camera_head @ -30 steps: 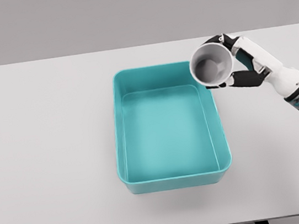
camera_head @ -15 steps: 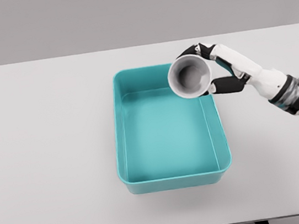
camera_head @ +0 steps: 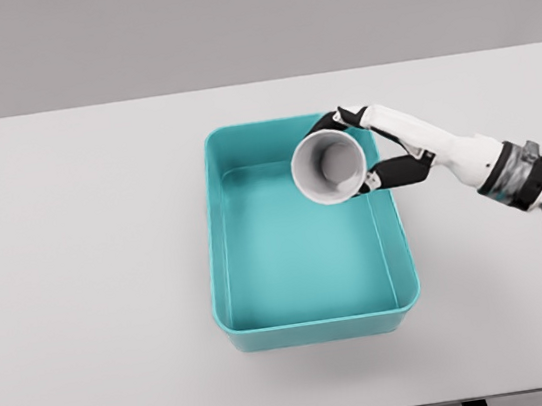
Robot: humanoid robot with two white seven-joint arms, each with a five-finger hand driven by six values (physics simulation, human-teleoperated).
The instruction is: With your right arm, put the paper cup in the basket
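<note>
My right hand (camera_head: 385, 152), clamped on the paper cup (camera_head: 330, 166), had moved it farther over the basket (camera_head: 222, 270); mouth tipped toward me.

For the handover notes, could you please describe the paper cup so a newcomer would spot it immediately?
On the white table sits a teal basket. Over its far right corner, the right hand grips the paper cup, tilted with its open mouth towards the camera. It is the only small, round, white and grey thing here.
</note>
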